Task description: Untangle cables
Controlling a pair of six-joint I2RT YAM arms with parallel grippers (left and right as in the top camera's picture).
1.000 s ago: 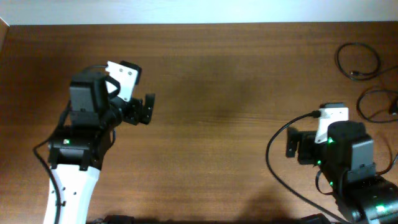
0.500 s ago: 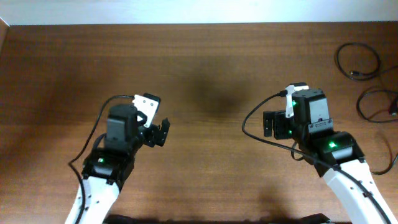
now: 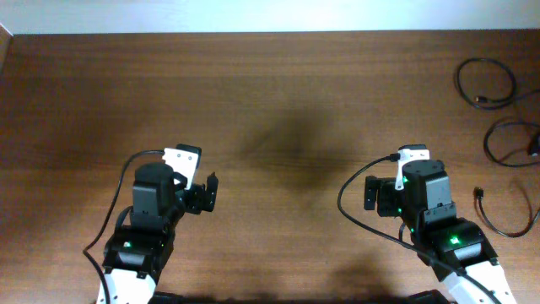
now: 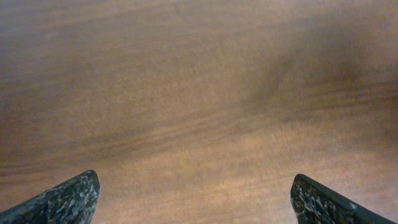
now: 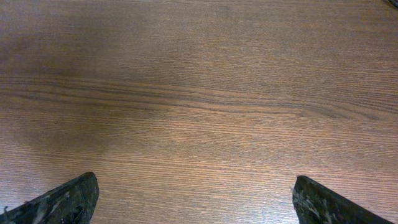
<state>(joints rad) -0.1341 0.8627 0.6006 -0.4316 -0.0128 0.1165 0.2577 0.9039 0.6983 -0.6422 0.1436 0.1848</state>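
Both arms have drawn back toward the near edge of the worktop (image 3: 278, 76) over the past half second, the left tool (image 3: 208, 193) sliding down and slightly left, the right tool (image 3: 372, 194) dropping away from the middle. Each tool stands spread wide and grips nothing. In the left wrist view, two mottled dark grey fingertips (image 4: 65, 198) sit wedge-shaped at the bottom corners with only wood between them. The right wrist view shows the same, its fingertips (image 5: 62, 200) far apart over fine, straight grain. The worktop is matte brown wood with long horizontal streaks, a soft shadow pooling at its centre. The cables (image 3: 486, 83) lie along its right side, well apart from the left tool and off to the right of the right tool. They are thin, black and flexible. One is curled into a rounded loop near the far right corner, with a small connector inside the ring. A second loop (image 3: 509, 139) lies just below it and runs out of the frame. A third cord (image 3: 504, 230) sweeps in an open curve beside the right arm (image 3: 451, 245) and ends in a small dark plug (image 3: 478, 193). The three look separate where they show, but the frame edge cuts all three of them off. White shells, black joints and green lights mark both arms, each trailing a thicker black lead.
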